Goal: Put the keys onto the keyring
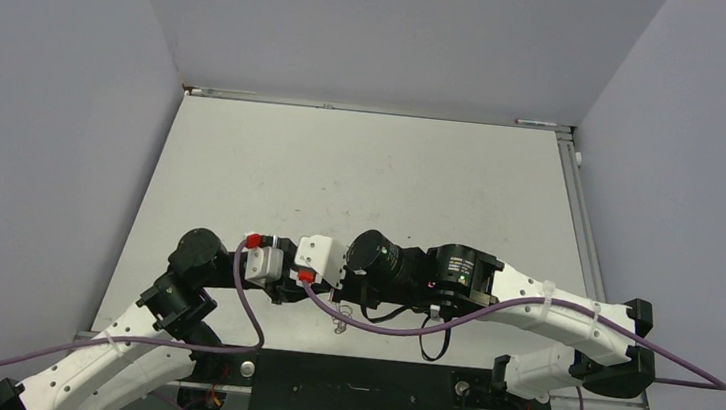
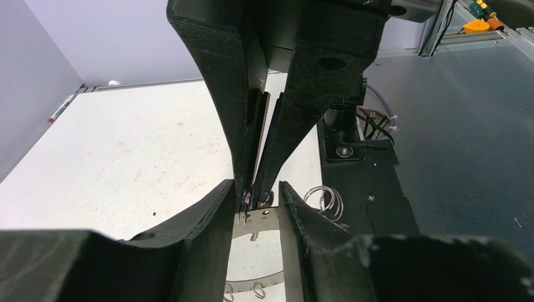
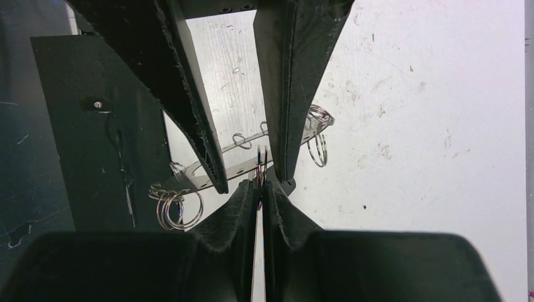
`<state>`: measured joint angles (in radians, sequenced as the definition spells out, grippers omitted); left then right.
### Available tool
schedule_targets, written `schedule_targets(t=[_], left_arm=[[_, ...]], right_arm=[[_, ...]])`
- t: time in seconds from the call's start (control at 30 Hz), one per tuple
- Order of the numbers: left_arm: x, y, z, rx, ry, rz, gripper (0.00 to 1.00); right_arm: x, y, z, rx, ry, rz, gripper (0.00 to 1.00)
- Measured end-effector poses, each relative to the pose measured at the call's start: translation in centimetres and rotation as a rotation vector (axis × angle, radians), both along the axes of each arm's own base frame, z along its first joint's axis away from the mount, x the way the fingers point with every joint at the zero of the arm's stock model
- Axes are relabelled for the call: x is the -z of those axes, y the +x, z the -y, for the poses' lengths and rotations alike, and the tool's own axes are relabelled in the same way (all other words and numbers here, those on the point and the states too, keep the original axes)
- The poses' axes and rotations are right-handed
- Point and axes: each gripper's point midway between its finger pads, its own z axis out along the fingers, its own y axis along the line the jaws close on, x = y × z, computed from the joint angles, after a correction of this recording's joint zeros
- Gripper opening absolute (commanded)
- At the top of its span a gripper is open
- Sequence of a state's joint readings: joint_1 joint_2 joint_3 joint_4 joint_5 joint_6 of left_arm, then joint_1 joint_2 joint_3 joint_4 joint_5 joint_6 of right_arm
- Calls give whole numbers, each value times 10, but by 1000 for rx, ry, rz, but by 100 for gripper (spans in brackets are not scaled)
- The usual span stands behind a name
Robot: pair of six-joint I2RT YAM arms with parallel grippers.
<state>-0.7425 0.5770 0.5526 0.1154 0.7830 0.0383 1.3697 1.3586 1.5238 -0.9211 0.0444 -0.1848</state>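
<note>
The grey keyring [image 2: 271,216] sits between my left gripper's [image 2: 257,190] fingers, which are still closing on it. In the right wrist view the keyring [image 3: 236,160] looks tilted and runs past both left fingers. My right gripper [image 3: 259,184] is shut on a thin silvery piece at the ring's rim, with a small dark rounded head [image 3: 288,186] beside it, seemingly the key. In the top view both grippers, left [image 1: 323,284] and right [image 1: 345,286], meet tip to tip near the table's front edge. The ring is mostly hidden there.
A bundle of wire loops [image 2: 324,202] hangs off the ring's rim, also in the right wrist view [image 3: 177,207] and the top view [image 1: 339,318]. More loops [image 3: 318,148] sit on the far rim. The black base plate [image 1: 353,375] lies just in front of the grippers.
</note>
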Motion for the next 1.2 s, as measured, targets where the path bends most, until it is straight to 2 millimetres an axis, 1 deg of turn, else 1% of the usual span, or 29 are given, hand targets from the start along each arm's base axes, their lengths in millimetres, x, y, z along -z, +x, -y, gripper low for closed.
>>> schedule_targets(t=[0.23,0.43,0.53,0.6,0.67,0.9,0.93,0.97,1.03,1.07,1.1,1.13,1.2], left_arm=[[3,2,1,-1,8,-6,12],[6,6,2,-17,17,-15,12],[6,7,3,-20,18,-14,14],[7,8,3,-21,22,-17,10],[9,8,3,-21,25,-21,1],[9,7,3,-12,27,-19,0],[9,7,3,-11,27,-19,0],[9,6,3,-10,28,-21,0],[9,6,3,-11,28,-25,0],[9,6,3,-12,27,-30,0],[9,7,3,-16,25,-35,0],[8,7,2,-20,22,-46,0],[3,7,1,-30,5,-68,0]], right_arm=[[1,0,1,4,-5,-3,5],[1,-1,2,4,-5,-6,5],[0,-1,2,4,-1,-6,5],[-2,-1,3,2,5,-6,5],[-3,-2,4,1,10,-6,5],[-3,-2,5,1,15,-6,5],[-3,-2,5,1,14,-6,7],[-2,-2,5,1,14,-6,15],[-2,-2,5,4,14,-6,40],[-2,-1,4,8,19,-6,48],[-3,-1,4,14,26,-3,53],[-4,0,3,17,35,3,55],[-8,2,4,24,64,17,56]])
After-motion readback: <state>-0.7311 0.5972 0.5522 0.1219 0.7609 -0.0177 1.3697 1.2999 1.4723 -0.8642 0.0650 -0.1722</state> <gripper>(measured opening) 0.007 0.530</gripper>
